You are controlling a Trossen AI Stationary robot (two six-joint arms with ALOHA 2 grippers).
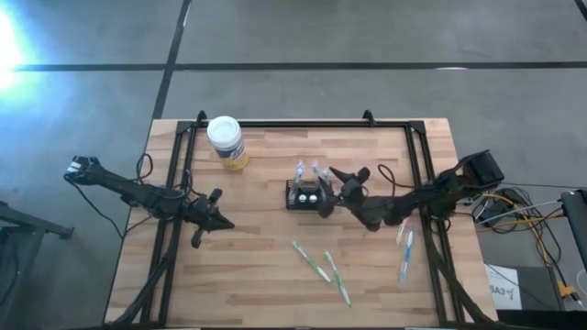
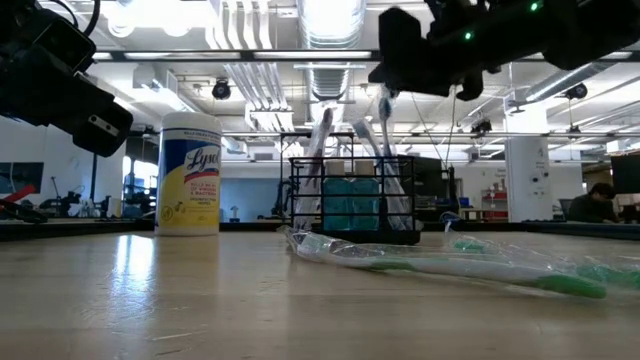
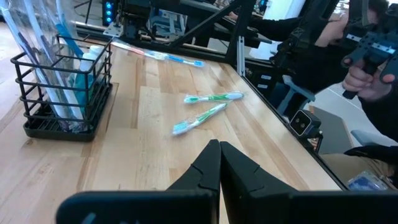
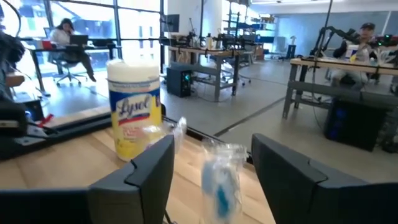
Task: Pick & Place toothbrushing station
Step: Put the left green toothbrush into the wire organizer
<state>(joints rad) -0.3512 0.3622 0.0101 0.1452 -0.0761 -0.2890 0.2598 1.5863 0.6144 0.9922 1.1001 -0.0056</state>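
The toothbrushing station (image 1: 305, 195) is a small black wire holder standing on its base in the middle of the wooden table, with wrapped toothbrushes (image 1: 301, 171) upright in it. It also shows in the low view (image 2: 355, 200) and the left wrist view (image 3: 62, 87). My right gripper (image 1: 348, 180) hovers open just right of and above the station. Its fingers stand on either side of a wrapped blue toothbrush head (image 4: 217, 180) with gaps on both sides. My left gripper (image 1: 223, 220) waits shut over the left part of the table, its fingertips together (image 3: 219, 162).
A white-lidded yellow wipes jar (image 1: 227, 142) stands at the far left of the table. Two green toothbrushes (image 1: 323, 268) lie near the front, and a blue one and a pink-red one lie at the right by the black frame rail. A person's hand (image 3: 367, 68) shows beyond the table.
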